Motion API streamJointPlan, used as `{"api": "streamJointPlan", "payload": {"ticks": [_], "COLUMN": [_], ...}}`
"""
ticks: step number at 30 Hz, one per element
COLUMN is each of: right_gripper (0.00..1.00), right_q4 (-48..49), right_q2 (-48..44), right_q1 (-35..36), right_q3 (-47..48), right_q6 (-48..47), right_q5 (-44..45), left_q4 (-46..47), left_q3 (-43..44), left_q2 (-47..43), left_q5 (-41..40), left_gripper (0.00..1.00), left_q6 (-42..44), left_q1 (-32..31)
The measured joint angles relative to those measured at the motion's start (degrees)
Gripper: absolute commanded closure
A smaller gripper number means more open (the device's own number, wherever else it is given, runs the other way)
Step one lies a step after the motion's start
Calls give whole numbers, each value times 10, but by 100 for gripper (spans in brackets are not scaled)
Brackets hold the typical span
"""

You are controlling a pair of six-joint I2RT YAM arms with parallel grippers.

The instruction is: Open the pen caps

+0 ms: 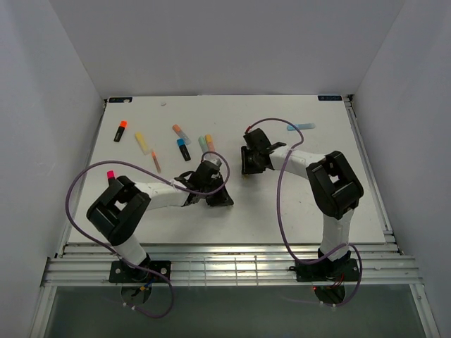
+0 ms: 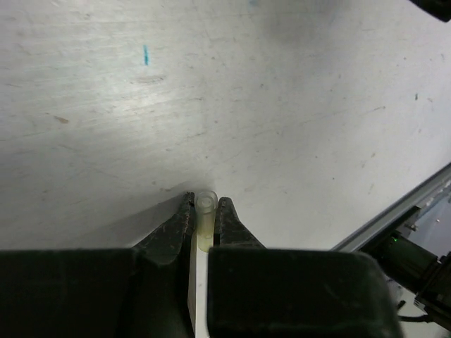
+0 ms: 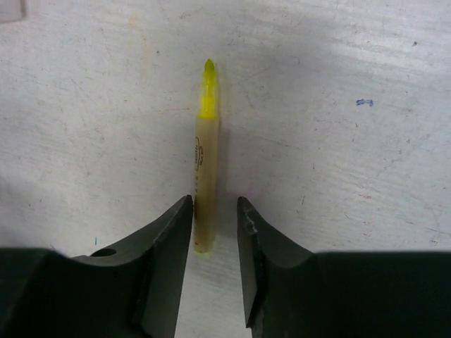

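Left gripper (image 2: 206, 200), close to its wrist cam: jaws clamped on a pale yellow pen cap (image 2: 205, 227) that pokes just past the tips, above the scuffed white table (image 2: 282, 105). Right gripper (image 3: 213, 204): jaws parted, straddling the rear end of an uncapped yellow pen (image 3: 203, 183). Its left finger is at the barrel, with a visible gap on the right side. Nib points away from the gripper. Top view, far side of table, left to right: black pen with orange cap (image 1: 120, 131), loose group of pens (image 1: 183, 144), lone blue pen (image 1: 301, 127) well apart on the right.
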Motion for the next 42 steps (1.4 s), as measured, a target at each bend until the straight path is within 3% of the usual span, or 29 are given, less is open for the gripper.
{"api": "streamJointPlan", "payload": {"ticks": [7,12,23,34,42], "right_gripper": [92,92,90,77,71], "right_q4": [-3,31,61,78,86], "right_q2": [9,-4,-38,-46,-47], "right_q1": [7,11,48,51,52], "right_q3": [7,-21,-74,-92,-95], "right_q6": [-10,5,57,82,84], "right_q5": [15,20,51,56,49], "left_q4": [-70,-112,-196,-217,-217], "left_q3": [50,112,207,226,227], "left_q2": [14,52,105,115,118], "left_q5": [-39,-64,-133,-155,-158], "left_gripper": [100,100,99,83,64], "left_q6": [37,55,77,92,99], "left_q1": [37,64,61,61,62]}}
